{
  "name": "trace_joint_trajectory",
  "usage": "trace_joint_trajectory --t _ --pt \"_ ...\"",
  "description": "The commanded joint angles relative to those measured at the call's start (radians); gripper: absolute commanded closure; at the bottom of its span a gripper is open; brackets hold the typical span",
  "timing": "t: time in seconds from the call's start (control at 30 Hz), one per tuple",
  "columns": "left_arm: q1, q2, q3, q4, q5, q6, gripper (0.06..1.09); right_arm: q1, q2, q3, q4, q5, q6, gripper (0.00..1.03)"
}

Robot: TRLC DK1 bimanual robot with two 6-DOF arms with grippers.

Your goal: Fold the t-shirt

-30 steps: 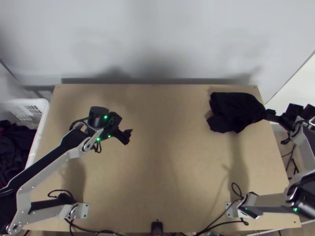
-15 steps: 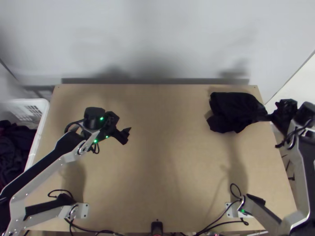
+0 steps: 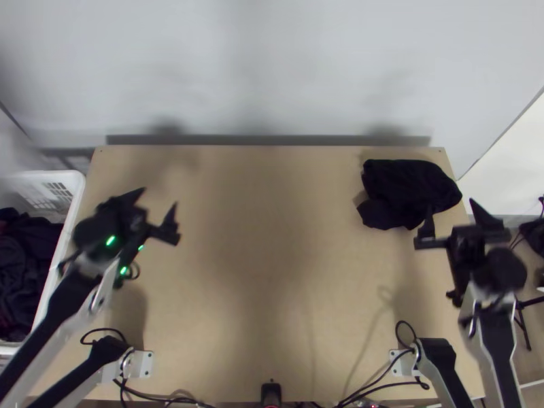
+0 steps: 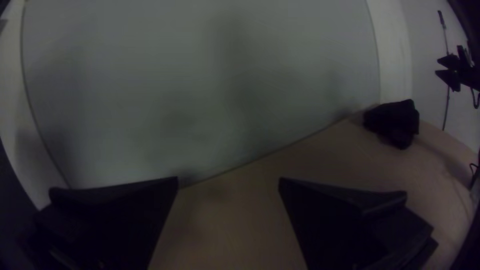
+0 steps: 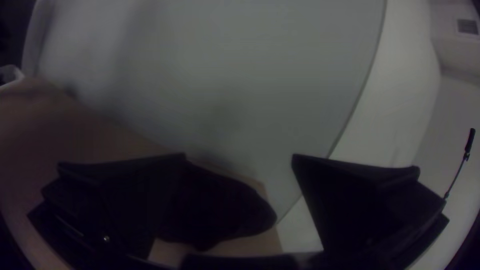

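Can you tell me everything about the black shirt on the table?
The shirt is black, soft-looking cloth, bunched in a small, lumpy bundle. It lies near the table's far right corner. I can't pick out any sleeves or collar. The right gripper is open close by, so it isn't holding the shirt; I can't tell if a finger touches it.

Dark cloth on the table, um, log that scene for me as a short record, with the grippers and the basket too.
garment: dark cloth
lie: compact bundle, not spread flat
place: far right corner area of the table
left gripper: over the table's left part, jaws apart, empty
right gripper: close to the cloth, jaws apart, empty
basket: white, beside the table's left edge
basket contents: dark fabric
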Motion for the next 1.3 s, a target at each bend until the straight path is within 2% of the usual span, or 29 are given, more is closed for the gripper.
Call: trace_joint_trajectory --t 0.0,0.07,0.17,0.27,0.4,0.5,0.57,0.63,0.73,0.8,0.9,1.07,1.27 --pt "0.07 -0.378 -0.25 0.098 -0.066 0.045 0.11 0.116 -0.303 -0.235 0.126 0.052 -0.065 0.05" --pt "0.075 -0.498 -0.322 0.1 -0.079 0.064 0.11 0.135 -0.393 -0.305 0.157 0.052 -0.097 0.05" --pt "0.07 -0.662 -0.421 0.109 -0.079 0.15 0.11 0.188 -0.523 -0.416 0.2 0.052 -0.156 0.05" --pt "0.052 -0.823 -0.529 0.095 -0.069 0.197 0.11 0.268 -0.548 -0.448 0.147 0.054 -0.143 0.05" --pt "0.052 -0.834 -0.638 0.077 -0.046 0.206 0.11 0.29 -0.525 -0.453 0.147 0.045 -0.05 0.05" --pt "0.056 -0.834 -0.639 0.018 0.02 0.168 0.11 0.374 -0.464 -0.453 0.127 0.037 0.015 0.05" --pt "0.058 -0.834 -0.639 -0.034 0.04 0.166 0.11 0.422 -0.462 -0.453 0.075 -0.03 0.007 0.05" --pt "0.063 -0.834 -0.639 -0.115 0.042 0.18 0.11 0.434 -0.484 -0.453 0.042 -0.053 0.002 0.05" --pt "0.176 -0.834 -0.639 -0.129 0.08 0.183 0.11 0.466 -0.55 -0.453 -0.08 -0.061 -0.048 0.05" --pt "0.244 -0.834 -0.639 -0.144 0.135 0.197 0.11 0.457 -0.55 -0.453 -0.141 -0.061 -0.087 0.05" --pt "0.3 -0.832 -0.639 -0.152 0.148 0.199 0.11 0.432 -0.55 -0.453 -0.232 -0.06 -0.122 0.05" --pt "0.316 -0.832 -0.639 -0.152 0.152 0.199 0.11 0.363 -0.548 -0.453 -0.251 -0.06 -0.114 0.05" --pt "0.316 -0.832 -0.639 -0.154 0.165 0.199 0.11 0.363 -0.548 -0.453 -0.25 -0.07 -0.113 0.05"
